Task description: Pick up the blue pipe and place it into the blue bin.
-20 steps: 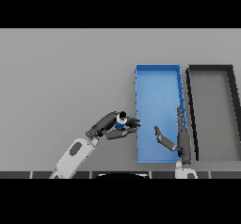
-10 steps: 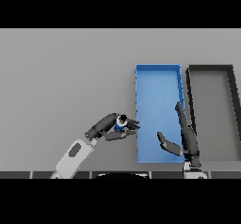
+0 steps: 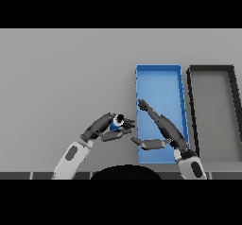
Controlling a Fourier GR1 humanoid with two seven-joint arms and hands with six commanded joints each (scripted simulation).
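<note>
Left hand [image 3: 101,127] pinches the blue pipe [image 3: 116,121] w/ curled fingers near the table's front edge, just left of the blue bin [image 3: 158,69]. Right hand [image 3: 158,125] hangs spread over the bin's front end. Risk: a shallow grip could let the pipe slip short of the bin's left wall. Pipe: short, blue, dark end, mostly hidden.

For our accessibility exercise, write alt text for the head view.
The left hand grips the blue pipe just left of the blue bin. The open right hand reaches over the bin, and a dark bin stands to the right.
</note>
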